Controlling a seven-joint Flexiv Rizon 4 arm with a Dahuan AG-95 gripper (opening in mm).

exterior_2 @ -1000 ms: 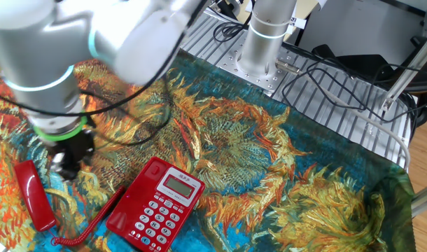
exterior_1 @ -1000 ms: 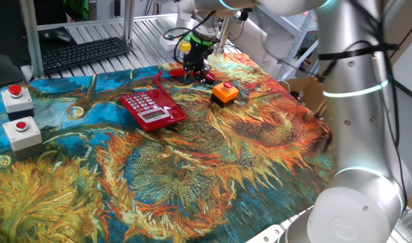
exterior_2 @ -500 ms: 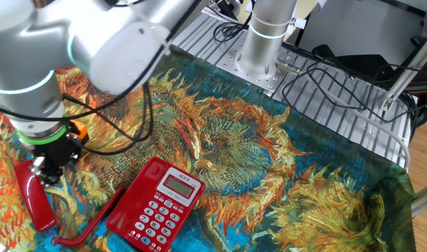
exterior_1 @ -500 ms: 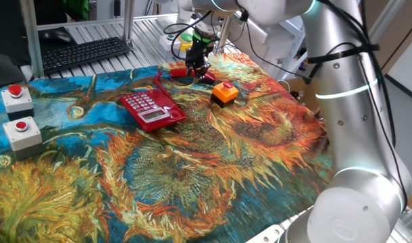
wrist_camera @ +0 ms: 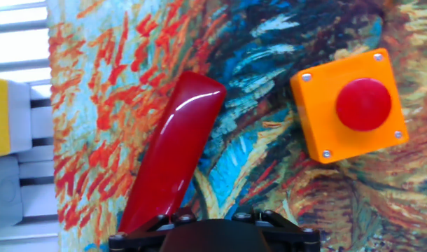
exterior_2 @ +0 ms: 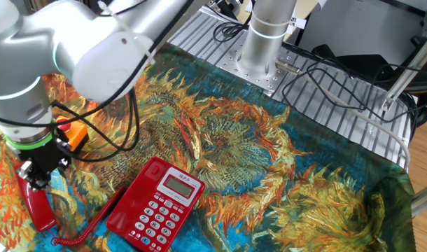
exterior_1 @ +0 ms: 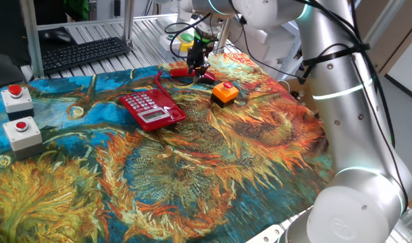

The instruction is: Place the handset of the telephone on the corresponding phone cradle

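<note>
Finding 1, left of scene. In the hand view the slim, glossy red plastic handset (wrist_camera: 173, 154) lies flat on the painted sunflower-pattern cloth (wrist_camera: 269, 175) covering the table, running from the lower left towards the upper middle, with its lower end passing under the black body of the hand. In the other fixed view the handset (exterior_2: 37, 203) lies at the far left, apart from the small red plastic desk telephone (exterior_2: 155, 204) with pale grey keys, whose cradle is unoccupied. A thin red cord (exterior_2: 94, 220) runs along the cloth beside the telephone's left edge.

Finding 2, the hand. The hand (exterior_2: 33, 176) points down over the handset, short of its upper end. Its fingertips stand apart and are not clamped on the handset.

Finding 3, right of the handset. An orange box with a round red button (wrist_camera: 350, 105) sits near the handset, not touching it.

Assessment. The step in hand appears to be the pickup of the handset; placement is not yet done. The next move calls for a secure grip across the narrow width of the bar, a clean lift clear of the orange box, then carriage to the telephone with the handset aligned lengthwise to the cradle.
</note>
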